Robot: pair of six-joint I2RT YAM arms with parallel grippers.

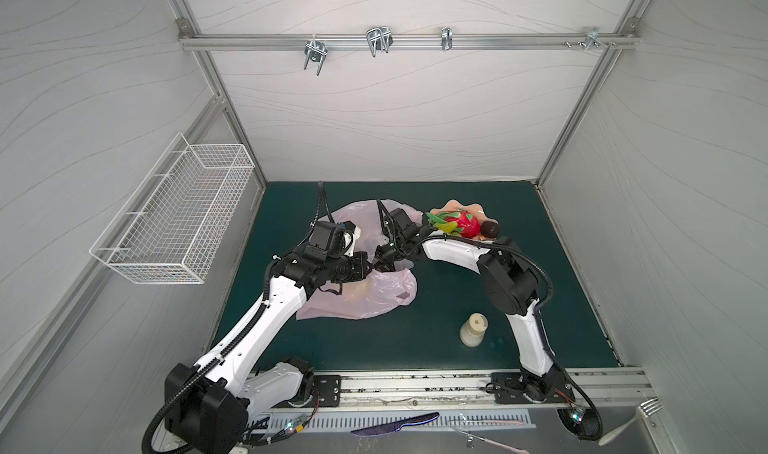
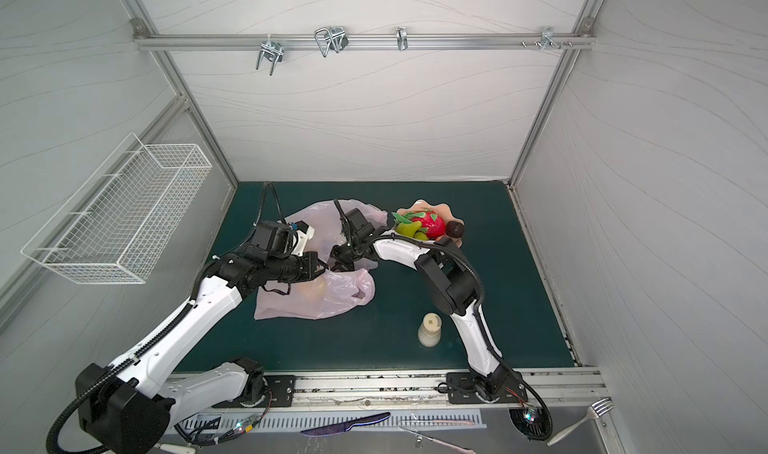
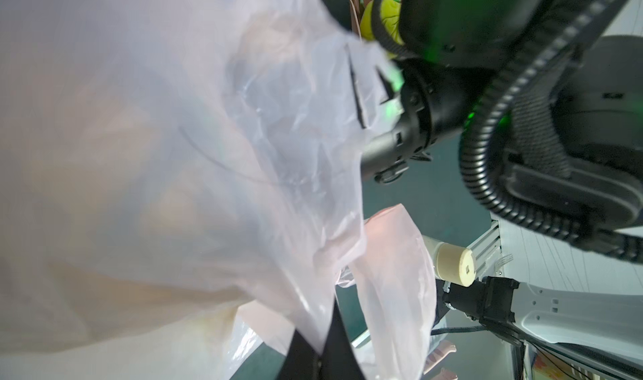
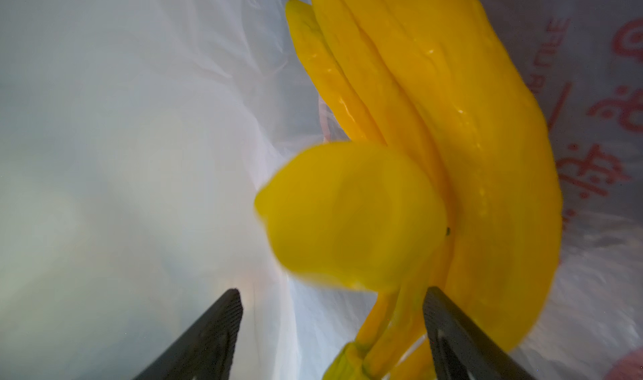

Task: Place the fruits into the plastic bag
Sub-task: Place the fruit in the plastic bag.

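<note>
The right gripper (image 4: 332, 291) stands wide open inside the thin translucent pale-pink plastic bag (image 1: 374, 294). A glossy yellow toy lemon (image 4: 351, 214) shows just ahead, beside the yellow toy banana bunch (image 4: 469, 134). The left gripper (image 3: 322, 345) is closed on the bag's film. The red dragon fruit (image 1: 467, 224) sits on the wavy peach plate (image 1: 457, 203) nearby.

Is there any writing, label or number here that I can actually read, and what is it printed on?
Only "LIFE" can be quoted; no other text here is legible.
Plastic bag: red printed characters and a round mark, shown in the right wrist view, only "LIFE" readable.
Cream bottle: a small square mark on its cap, with no readable text.
No other writing shows in any view.
</note>
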